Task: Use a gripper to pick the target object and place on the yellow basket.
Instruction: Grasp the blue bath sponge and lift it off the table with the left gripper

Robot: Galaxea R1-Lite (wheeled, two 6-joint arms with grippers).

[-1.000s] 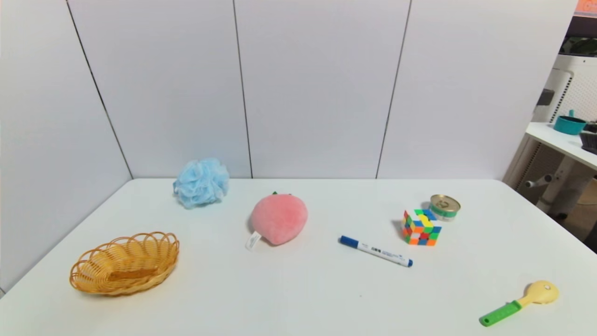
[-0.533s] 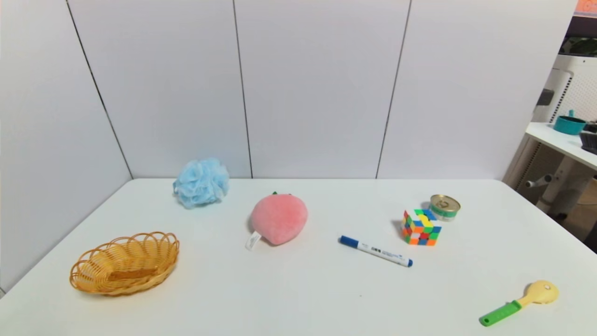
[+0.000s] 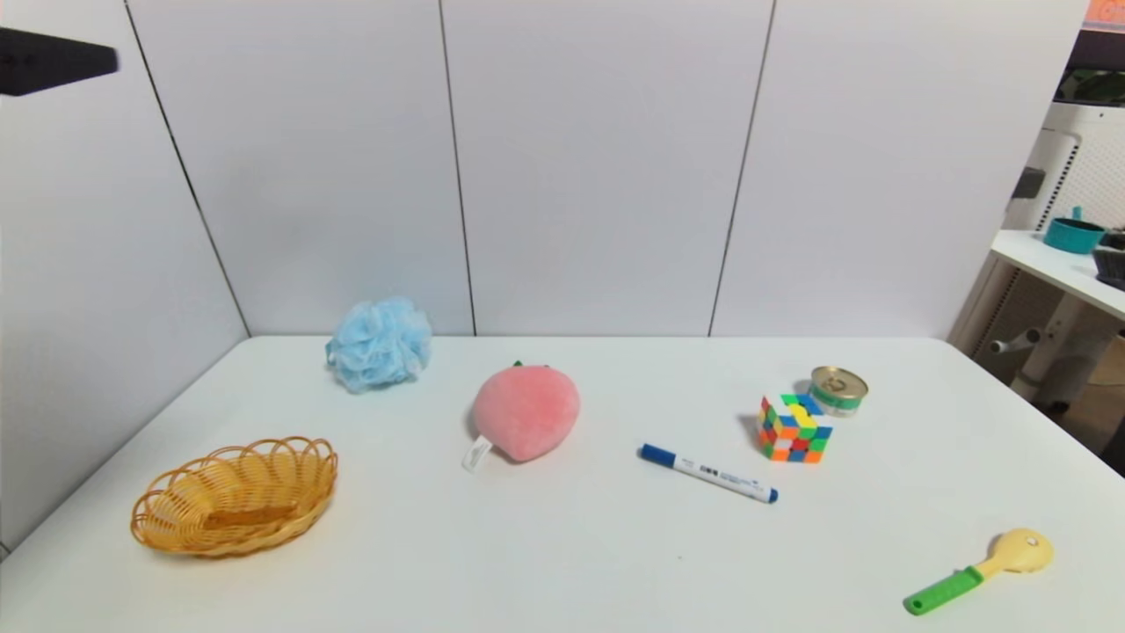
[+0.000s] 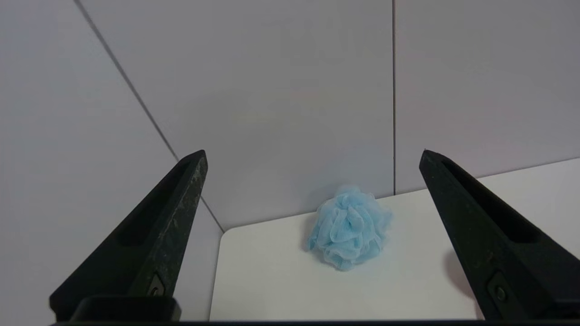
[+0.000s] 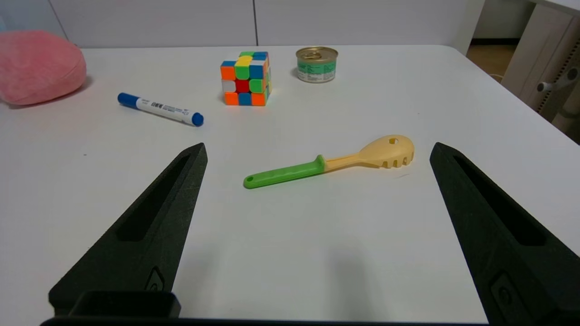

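At the far left corner of the tabletop [image 3: 562, 563], close to the back wall panels, the target object [image 3: 380, 343], a ruffled light blue mesh pouf, is resting free, well apart from the yellow basket [image 3: 235, 497] lying near the front left edge. The left pincer [image 4: 312, 158] is hovering high above the tabletop with its two fingers spread wide, and in the left wrist view the pouf is sitting between them but far ahead, untouched. The right pincer [image 5: 317, 154] is likewise gaping wide, idling low over the right side short of a green-handled spoon [image 5: 328, 162]. The step in hand is judged to be the approach: the left pincer is best lowered with the pouf centred, closing deep around the ruffles, since the mesh is probably compressing and slipping under a shallow pinch. The pink plush peach [image 3: 526, 411], lying near the pouf, is to be avoided.
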